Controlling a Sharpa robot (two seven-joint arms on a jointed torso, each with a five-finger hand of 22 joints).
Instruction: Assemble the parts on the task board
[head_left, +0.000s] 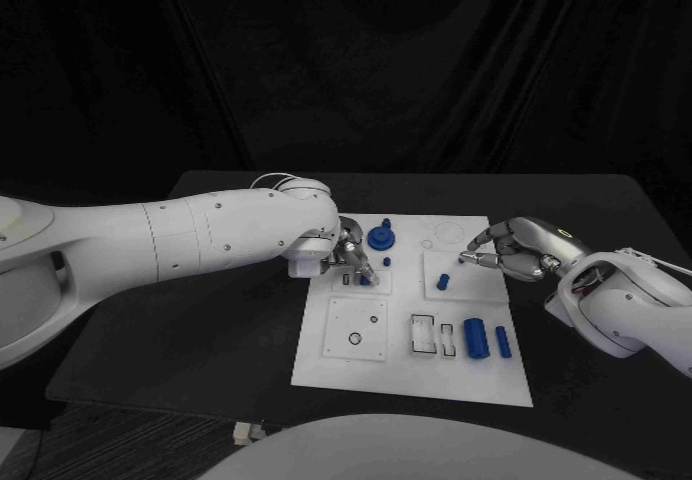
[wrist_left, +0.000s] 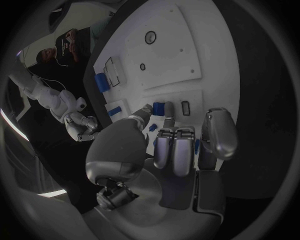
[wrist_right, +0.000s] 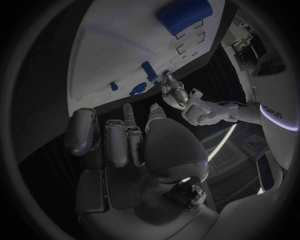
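White task board (head_left: 411, 345) at the middle of the black table (head_left: 216, 340), long side running away from the robot. Left hand (head_left: 351, 258) over the board's far-left section, fingers (wrist_left: 174, 150) curled down onto a small blue part (wrist_left: 159, 107) beside a rectangular slot; whether that part is pinched or only touched, impossible to tell. Round blue part with a knob (head_left: 381, 237) just beyond the left hand, standing on the board. Right hand (head_left: 508, 250) above the board's far-right edge, fingers (wrist_right: 119, 142) curled in and apart from the board, nothing visibly held. Small blue peg (head_left: 443, 282) upright in the square plate near the right hand. Large blue cylinder (head_left: 475, 333) and slim blue bar (head_left: 502, 342) lying side by side at the near-right section, next to two rectangular recesses (head_left: 423, 334). Square plate with a small round hole (head_left: 356, 330) at the near-left section.
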